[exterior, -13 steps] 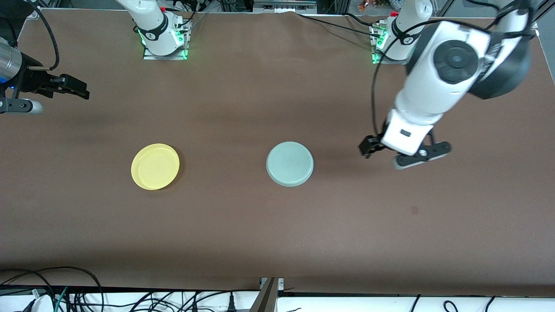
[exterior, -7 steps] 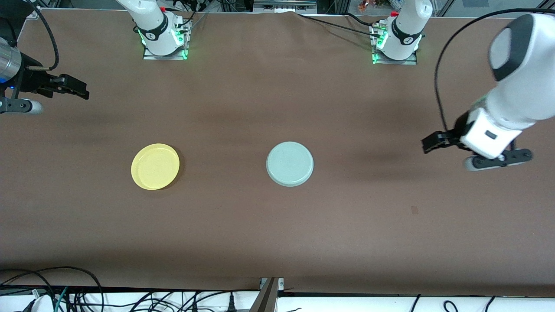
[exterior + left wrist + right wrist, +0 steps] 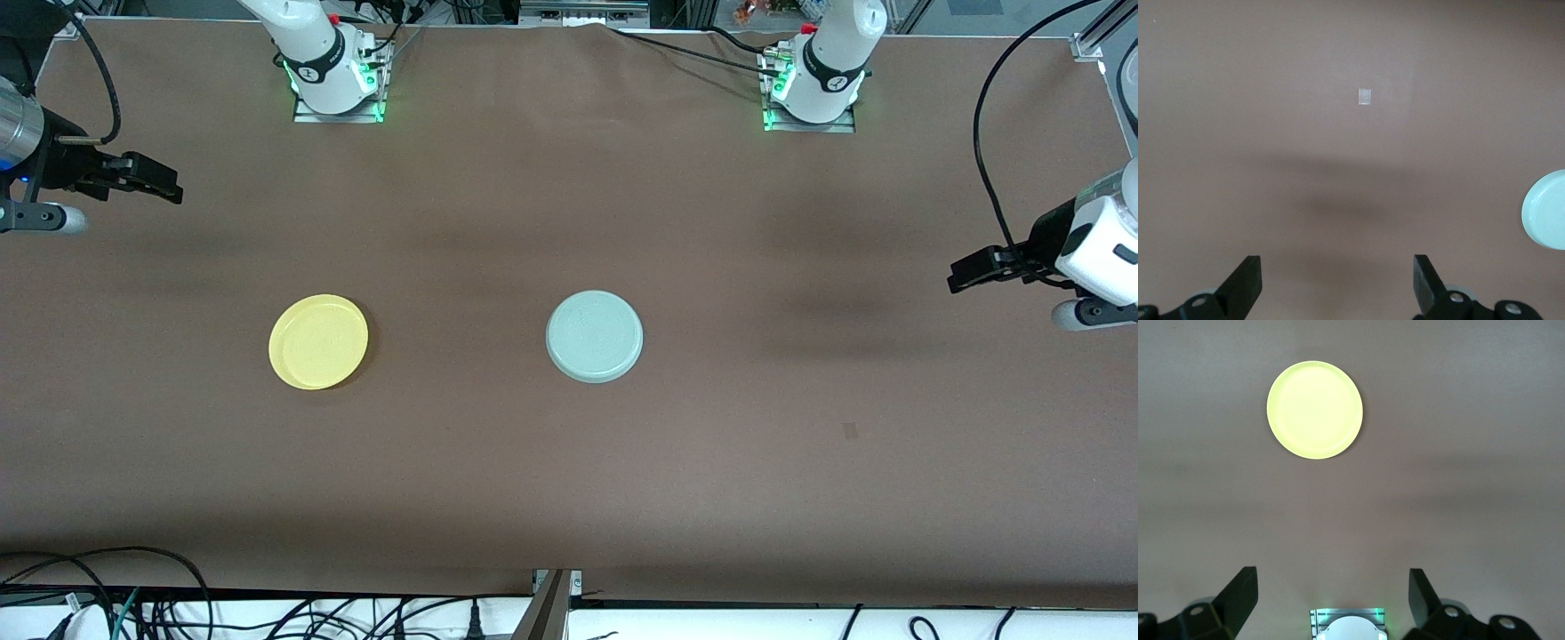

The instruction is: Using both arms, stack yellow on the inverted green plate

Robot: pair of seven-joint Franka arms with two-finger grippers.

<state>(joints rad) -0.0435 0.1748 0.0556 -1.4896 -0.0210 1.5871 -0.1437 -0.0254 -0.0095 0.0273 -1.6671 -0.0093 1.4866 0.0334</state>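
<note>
The yellow plate [image 3: 318, 342] lies rim up on the brown table, toward the right arm's end. The pale green plate [image 3: 594, 336] lies beside it at mid-table, its flat underside up. They lie well apart. My left gripper [image 3: 965, 274] is open and empty, up in the air over the table's edge at the left arm's end. In the left wrist view my left gripper [image 3: 1337, 283] is over bare table, with the green plate [image 3: 1548, 210] at the frame's edge. My right gripper [image 3: 164, 185] hangs open and empty over the table's other end. In the right wrist view my right gripper [image 3: 1331, 593] has the yellow plate [image 3: 1315, 410] ahead of it.
A small pale tape mark [image 3: 850, 431] sits on the table toward the left arm's end; it also shows in the left wrist view [image 3: 1365, 97]. The arm bases [image 3: 336, 84] [image 3: 813, 89] stand along the table's back edge. Cables [image 3: 133, 596] run below the front edge.
My left arm has swung away from beside the green plate to the table's edge at its own end. The right arm and both plates have not moved.
</note>
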